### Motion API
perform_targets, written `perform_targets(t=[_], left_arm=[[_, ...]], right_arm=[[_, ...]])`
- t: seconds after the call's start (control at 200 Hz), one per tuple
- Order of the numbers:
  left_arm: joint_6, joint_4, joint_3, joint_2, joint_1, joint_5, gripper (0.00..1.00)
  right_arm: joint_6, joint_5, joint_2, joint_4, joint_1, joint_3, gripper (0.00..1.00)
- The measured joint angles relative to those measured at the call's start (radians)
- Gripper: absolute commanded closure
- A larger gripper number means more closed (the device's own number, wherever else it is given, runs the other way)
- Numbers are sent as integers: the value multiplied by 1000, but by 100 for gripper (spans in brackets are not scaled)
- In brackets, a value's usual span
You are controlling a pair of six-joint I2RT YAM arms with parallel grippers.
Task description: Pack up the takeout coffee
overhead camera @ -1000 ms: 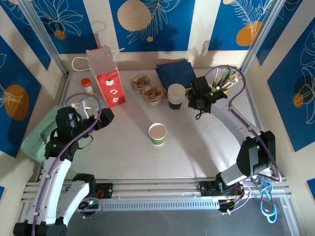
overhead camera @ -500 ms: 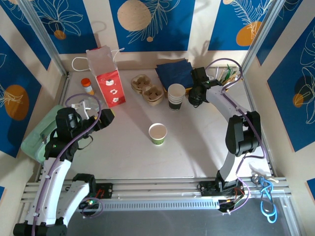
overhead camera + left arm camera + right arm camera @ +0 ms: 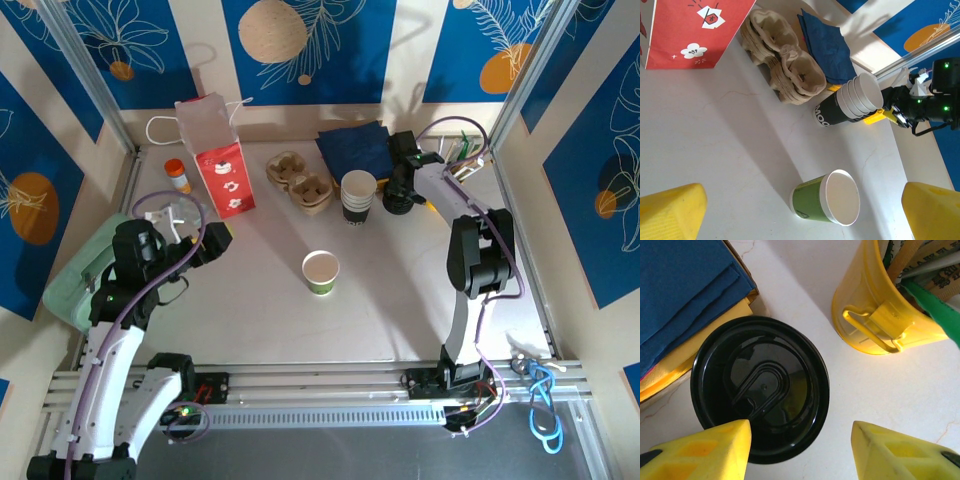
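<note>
By the far-right corner of the surface [image 3: 795, 275], your right tool [image 3: 800, 434] gaped empty, off-centre over the black lid [image 3: 760, 387]. Closing there could have clipped its rim.

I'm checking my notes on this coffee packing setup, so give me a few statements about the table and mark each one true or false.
1. The green cup has its lid on. False: it is open-topped, and the black lid sits beside the yellow mug.
2. The left gripper is open. True.
3. The right gripper is clamped on the black lid. False: its jaws stand apart above it.
4. The red bag stands upright. True.
</note>
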Motion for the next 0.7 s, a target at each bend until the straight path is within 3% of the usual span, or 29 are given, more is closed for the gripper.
perform_targets(t=[0.7], left_arm=[[14, 0, 0, 11, 0, -11, 1]], right_arm=[[5, -10, 78, -23, -51, 67, 57]])
